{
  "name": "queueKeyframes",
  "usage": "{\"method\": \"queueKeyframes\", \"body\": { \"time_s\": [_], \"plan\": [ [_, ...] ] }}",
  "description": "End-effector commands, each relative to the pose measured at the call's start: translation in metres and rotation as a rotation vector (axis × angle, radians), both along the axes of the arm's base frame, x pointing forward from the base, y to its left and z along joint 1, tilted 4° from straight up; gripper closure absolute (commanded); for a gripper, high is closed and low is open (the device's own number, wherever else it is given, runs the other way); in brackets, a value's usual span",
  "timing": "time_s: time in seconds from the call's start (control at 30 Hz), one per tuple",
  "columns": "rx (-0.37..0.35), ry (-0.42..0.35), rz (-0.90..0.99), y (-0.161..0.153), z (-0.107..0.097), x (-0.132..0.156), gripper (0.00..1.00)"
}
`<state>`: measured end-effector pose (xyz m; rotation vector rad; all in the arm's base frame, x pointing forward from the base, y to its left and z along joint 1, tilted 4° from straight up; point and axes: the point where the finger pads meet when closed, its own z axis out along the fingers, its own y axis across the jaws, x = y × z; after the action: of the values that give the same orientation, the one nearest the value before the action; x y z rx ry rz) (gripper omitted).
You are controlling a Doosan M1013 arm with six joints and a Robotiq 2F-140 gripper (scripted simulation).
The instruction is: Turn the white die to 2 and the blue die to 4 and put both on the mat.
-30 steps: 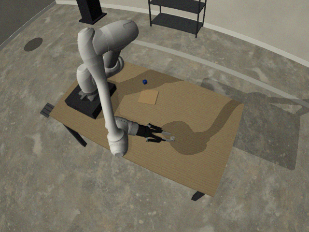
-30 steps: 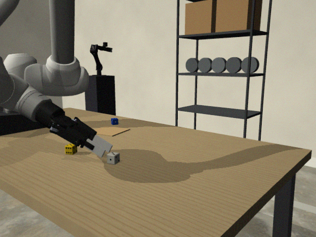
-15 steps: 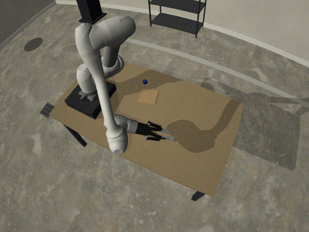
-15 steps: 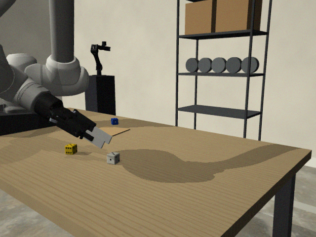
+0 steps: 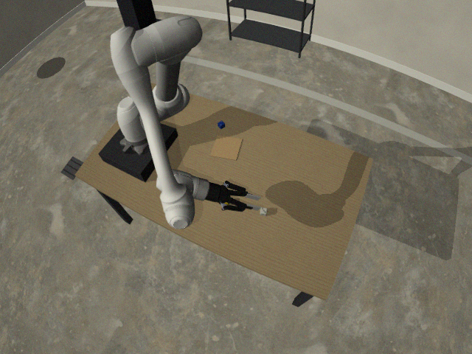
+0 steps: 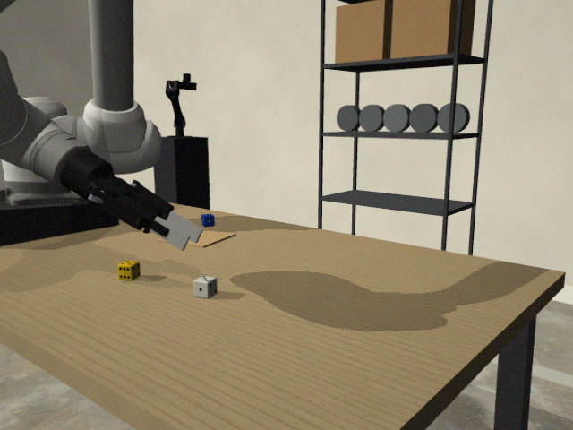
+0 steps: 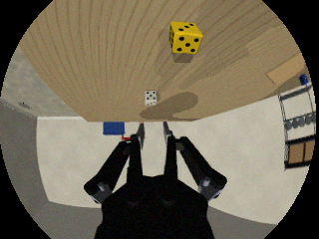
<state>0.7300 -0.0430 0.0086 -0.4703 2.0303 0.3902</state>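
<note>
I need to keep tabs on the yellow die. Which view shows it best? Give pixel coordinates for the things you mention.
The wrist view: the yellow die (image 5: 226,203) (image 6: 128,270) (image 7: 185,38) appears largest there, pips clear. The exterior view shows it smaller; the top view, only a sliver past the gripper (image 5: 257,202) (image 6: 192,241) (image 7: 154,130).

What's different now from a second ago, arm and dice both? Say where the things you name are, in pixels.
The gripper (image 5: 260,203) (image 6: 193,240) (image 7: 154,127) has risen from close by the white die (image 5: 263,211) (image 6: 205,287) (image 7: 151,98), its tips now higher above the table. Nothing was taken hold of or let go; its fingers stand apart with nothing between them. The white die, yellow die (image 5: 226,203) (image 6: 128,270) (image 7: 185,38), blue die (image 5: 220,124) (image 6: 208,219) (image 7: 304,79) and mat (image 5: 226,148) (image 6: 212,239) (image 7: 286,70) stayed put.
</note>
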Motion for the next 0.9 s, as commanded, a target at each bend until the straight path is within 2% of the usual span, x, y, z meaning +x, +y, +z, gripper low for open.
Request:
{"method": "queueKeyframes", "body": {
  "time_s": [0.0, 0.1, 0.2, 0.33, 0.37, 0.4, 0.43, 0.47, 0.57, 0.63, 0.67, 0.7, 0.87],
  "plan": [
    [0.005, 0.006, 0.014, 0.002, 0.003, 0.001, 0.65],
    [0.012, 0.012, 0.025, 0.007, 0.004, 0.002, 0.65],
    [0.045, 0.050, 0.089, 0.029, 0.008, 0.006, 0.65],
    [0.093, 0.166, 0.223, 0.073, 0.013, 0.008, 0.65],
    [0.094, 0.172, 0.228, 0.074, 0.013, 0.008, 0.65],
    [0.099, 0.218, 0.266, 0.086, 0.013, 0.006, 0.65],
    [0.099, 0.219, 0.267, 0.086, 0.013, 0.006, 0.65],
    [0.098, 0.272, 0.304, 0.096, 0.012, 0.004, 0.65],
    [0.085, 0.361, 0.353, 0.108, 0.011, 0.000, 0.65],
    [0.085, 0.361, 0.353, 0.108, 0.011, 0.000, 0.65],
    [0.076, 0.394, 0.367, 0.111, 0.010, -0.001, 0.65],
    [0.053, 0.460, 0.389, 0.115, 0.008, -0.003, 0.65],
    [-0.015, 0.592, 0.410, 0.115, 0.004, -0.006, 0.65]
  ]
}}
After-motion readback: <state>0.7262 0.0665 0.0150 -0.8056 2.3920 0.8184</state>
